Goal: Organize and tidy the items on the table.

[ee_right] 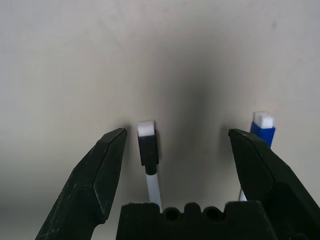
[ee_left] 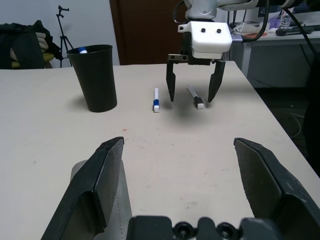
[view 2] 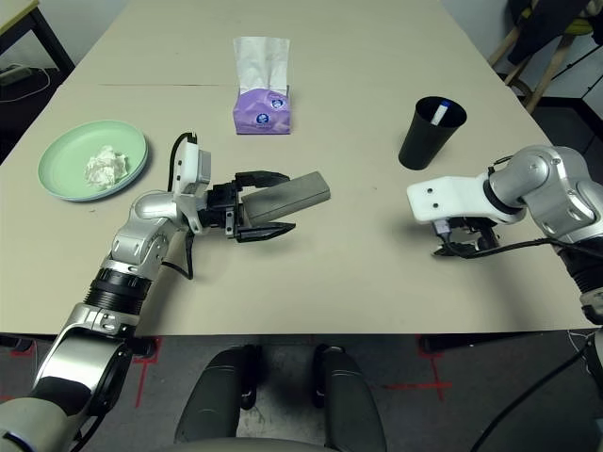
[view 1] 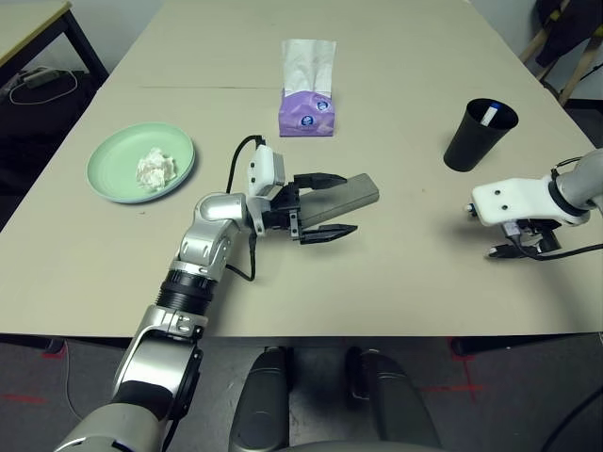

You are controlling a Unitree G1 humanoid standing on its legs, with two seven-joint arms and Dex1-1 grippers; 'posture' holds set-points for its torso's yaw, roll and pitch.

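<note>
The left gripper [view 1: 323, 206] lies level over the middle of the pale beige table [view 1: 396, 56], its jaws spread wide on either side of the near end of the grey glasses case [view 1: 353, 194]; whether a finger touches the case I cannot tell, but nothing is grasped. The right gripper [ee_left: 195, 86] points down at the table's right side with its jaws released and empty, hanging just above two small white pens; the black-capped pen [ee_right: 148, 150] lies between its fingers, the blue-capped pen [ee_right: 262, 128] just beside one finger. Behind them stands the black cup [view 1: 479, 134], upright, with another white pen [view 1: 494, 115] inside. At the far left a pale green plate [view 1: 118, 158] carries a crumpled white tissue wad [view 1: 155, 169]; a purple tissue box [view 1: 306, 111] stands toward the far middle, a sheet sticking up from it.
</note>
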